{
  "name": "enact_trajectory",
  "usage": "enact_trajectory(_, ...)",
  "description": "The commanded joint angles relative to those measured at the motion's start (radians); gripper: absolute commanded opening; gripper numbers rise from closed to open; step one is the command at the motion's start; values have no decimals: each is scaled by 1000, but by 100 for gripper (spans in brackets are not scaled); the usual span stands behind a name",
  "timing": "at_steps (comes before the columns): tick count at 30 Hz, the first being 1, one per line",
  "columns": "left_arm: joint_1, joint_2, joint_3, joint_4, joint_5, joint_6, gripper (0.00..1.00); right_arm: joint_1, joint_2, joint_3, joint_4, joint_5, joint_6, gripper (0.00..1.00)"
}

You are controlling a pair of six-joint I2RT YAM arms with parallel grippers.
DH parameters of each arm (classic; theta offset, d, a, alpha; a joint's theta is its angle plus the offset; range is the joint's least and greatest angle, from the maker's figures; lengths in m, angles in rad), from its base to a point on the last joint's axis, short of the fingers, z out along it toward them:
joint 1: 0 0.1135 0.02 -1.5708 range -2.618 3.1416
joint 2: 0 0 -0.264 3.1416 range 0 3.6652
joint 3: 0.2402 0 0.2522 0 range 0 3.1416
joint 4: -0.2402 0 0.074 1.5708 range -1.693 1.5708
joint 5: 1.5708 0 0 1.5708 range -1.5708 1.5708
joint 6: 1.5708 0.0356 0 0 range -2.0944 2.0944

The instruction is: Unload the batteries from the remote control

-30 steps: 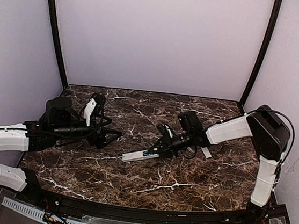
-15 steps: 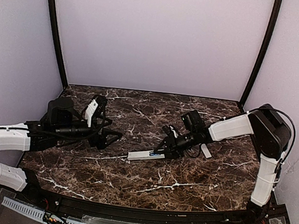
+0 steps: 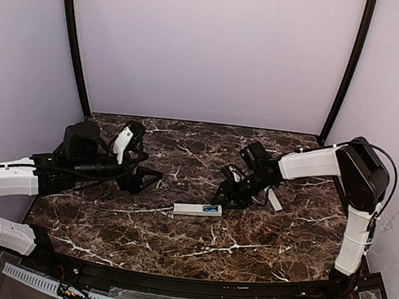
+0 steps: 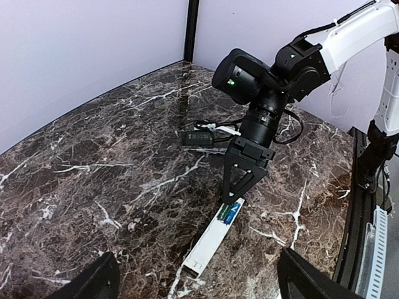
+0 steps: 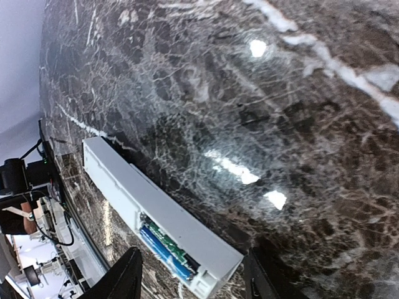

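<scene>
The white remote control (image 3: 197, 210) lies back up on the marble table (image 3: 174, 248), mid-table. Its open compartment at the right end holds a green and a blue battery (image 5: 165, 249), which also show in the left wrist view (image 4: 229, 213). My right gripper (image 3: 225, 193) is open, with its fingers either side of the remote's battery end (image 5: 193, 283); I cannot tell whether they touch it. My left gripper (image 3: 150, 180) is open and empty, hovering left of the remote (image 4: 215, 240).
The thin pale-grey cover strip (image 3: 274, 200) lies on the table under the right forearm. White walls and black corner posts (image 3: 75, 41) close in the table's back and sides. A black rail (image 3: 184, 288) runs along the near edge.
The remote has slid a little to the right and turned more level across the table. My right gripper has moved down and to the right. My left arm has barely moved.
</scene>
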Motion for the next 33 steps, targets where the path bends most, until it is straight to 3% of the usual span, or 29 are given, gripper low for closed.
enact_trajectory(1,-4,15,53,-106,-50,88,88,-9,-28,59,-131,121,-79,56)
enact_trajectory(12,-5,88,100,-102,-149,198,88,-19,-151,132,-350,399,-232,58)
enact_trajectory(20,-5,56,101,-134,-162,252,88,-21,-200,98,-410,675,-331,56)
enact_trajectory(33,-5,-22,82,-144,-195,303,87,-22,-82,117,-413,753,-392,46)
